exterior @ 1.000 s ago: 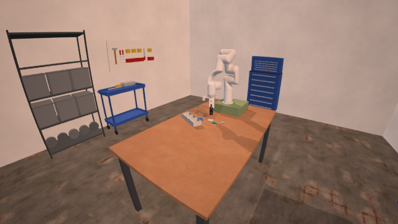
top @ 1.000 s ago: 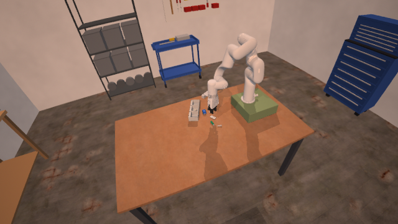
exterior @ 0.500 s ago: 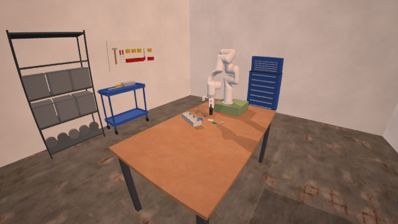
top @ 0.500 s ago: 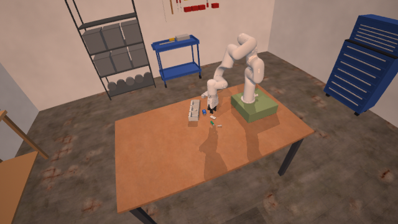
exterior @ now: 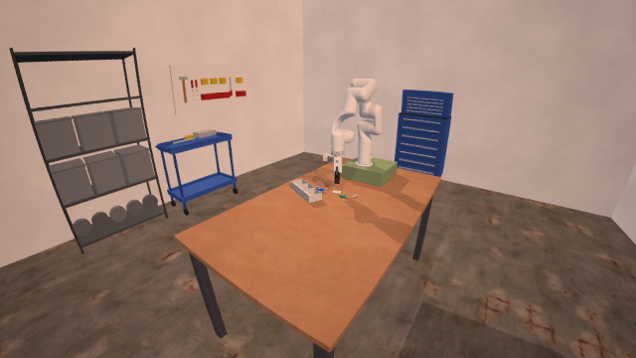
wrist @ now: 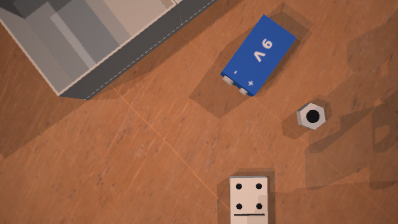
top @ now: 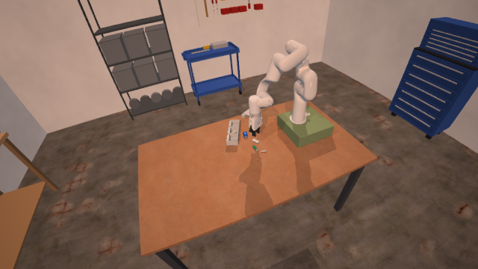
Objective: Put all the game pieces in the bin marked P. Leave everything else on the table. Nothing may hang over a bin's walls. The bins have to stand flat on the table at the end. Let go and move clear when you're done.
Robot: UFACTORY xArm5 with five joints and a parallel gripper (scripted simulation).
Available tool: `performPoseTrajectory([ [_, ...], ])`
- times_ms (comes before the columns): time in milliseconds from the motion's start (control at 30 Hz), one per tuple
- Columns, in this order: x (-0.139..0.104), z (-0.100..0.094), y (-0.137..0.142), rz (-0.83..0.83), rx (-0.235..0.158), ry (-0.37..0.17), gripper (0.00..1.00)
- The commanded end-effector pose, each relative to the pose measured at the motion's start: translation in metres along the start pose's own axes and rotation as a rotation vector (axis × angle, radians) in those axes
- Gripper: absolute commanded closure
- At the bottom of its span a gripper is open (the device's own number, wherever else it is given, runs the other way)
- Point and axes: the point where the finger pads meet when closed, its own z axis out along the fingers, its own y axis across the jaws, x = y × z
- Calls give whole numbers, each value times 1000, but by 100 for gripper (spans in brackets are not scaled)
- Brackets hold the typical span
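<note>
domino (wrist: 248, 199) flat on counter (top: 194, 194), some way from the bin row, partly cut by wrist view's edge | blue 9V battery (wrist: 258, 55) between domino and bin row (top: 233, 131) | hex nut (wrist: 311, 116) near battery | tool (top: 254, 131) above domino, part-open, holding nothing

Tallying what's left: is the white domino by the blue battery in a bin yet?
Out: white domino lies flat on the wooden table.

blue battery (wrist: 258, 55): "9V", "+", "-" | domino (wrist: 249, 199): four pips
</note>
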Motion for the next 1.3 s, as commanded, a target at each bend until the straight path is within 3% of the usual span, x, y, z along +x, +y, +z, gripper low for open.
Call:
performPoseTrajectory([
  [0, 1, -1, -1, 0, 3, 2, 58],
  [233, 1, 11, -1, 0, 3, 2, 58],
  [600, 2, 54, -1, 0, 3, 1, 58],
  [1267, 2, 66, -1, 0, 2, 1, 58],
])
